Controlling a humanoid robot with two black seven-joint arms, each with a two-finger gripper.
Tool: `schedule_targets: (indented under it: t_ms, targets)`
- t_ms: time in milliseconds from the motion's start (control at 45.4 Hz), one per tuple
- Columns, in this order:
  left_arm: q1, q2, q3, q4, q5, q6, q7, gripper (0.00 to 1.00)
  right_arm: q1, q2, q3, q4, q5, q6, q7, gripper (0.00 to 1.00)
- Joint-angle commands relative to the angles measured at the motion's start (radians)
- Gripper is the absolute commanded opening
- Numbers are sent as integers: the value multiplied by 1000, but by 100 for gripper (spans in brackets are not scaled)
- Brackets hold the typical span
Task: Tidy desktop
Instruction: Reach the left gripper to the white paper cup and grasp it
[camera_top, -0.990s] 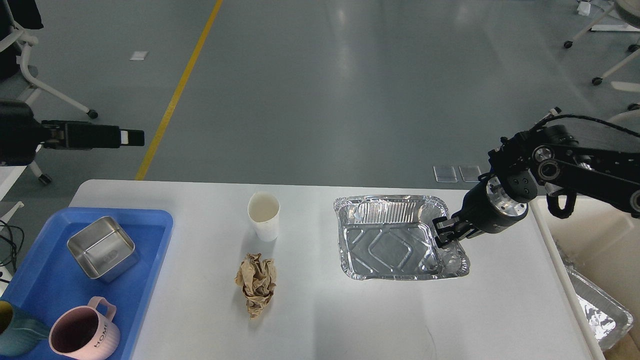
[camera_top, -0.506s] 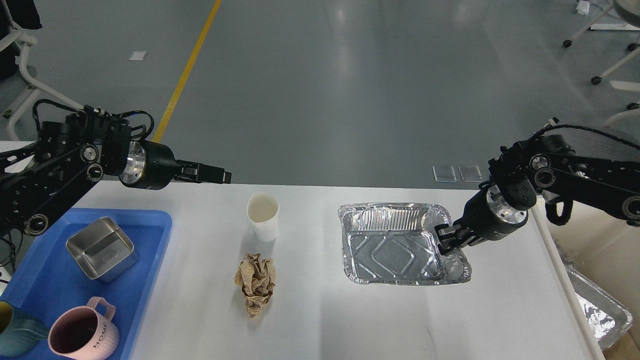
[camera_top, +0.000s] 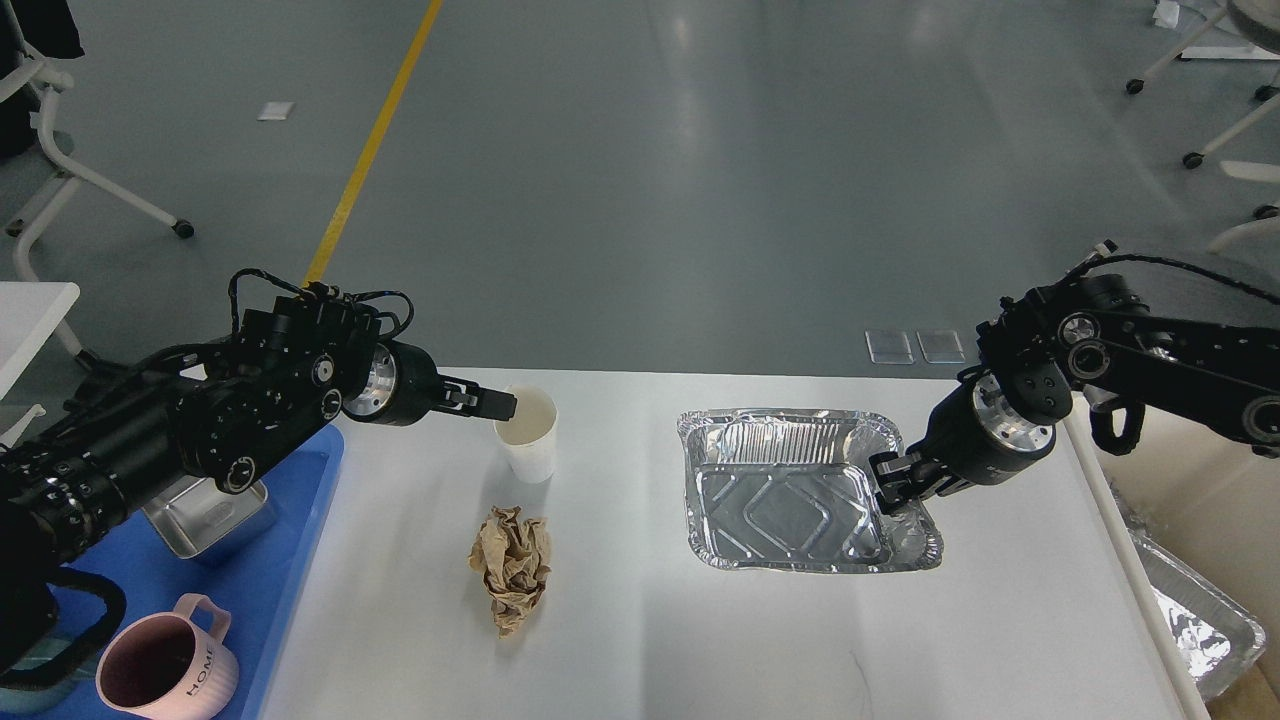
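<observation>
Honestly, my right gripper (camera_top: 893, 481) looks clamped on the foil tray (camera_top: 800, 490) rim, raised over the desktop (camera_top: 700, 640); it could crumple (thin foil). My left gripper (camera_top: 495, 404), state unclear, risks tipping the paper cup (camera_top: 528, 434) beside it.

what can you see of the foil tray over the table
The foil tray is a shiny, silver, rectangular container of thin crinkled aluminium, with ribbed walls, a rolled rim and embossed lines in its flat bottom. It is empty and held open side up over the right half of the white table. Its right rim looks bent and crumpled where the right hand is shut on it. Nothing else touches it.
</observation>
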Motion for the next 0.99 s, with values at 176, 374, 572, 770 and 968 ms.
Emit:
schedule_targets:
  t_ms: [176, 374, 572, 770, 968]
  targets:
    - [4, -62, 41, 69, -6, 19, 43, 67, -7, -1, 0, -1, 0, 1, 0, 0]
    - [10, -121, 97, 155, -66, 37, 38, 53, -7, -2, 0, -1, 0, 1, 0, 0]
    - [9, -131, 125, 156, -97, 39, 41, 36, -9, -2, 0, -1, 0, 1, 0, 0]
    - [7, -141, 125, 176, -101, 27, 38, 14, -7, -2, 0, -1, 0, 1, 0, 0]
    - [0, -141, 125, 175, -101, -1, 26, 0, -9, -4, 0, -1, 0, 1, 0, 0]
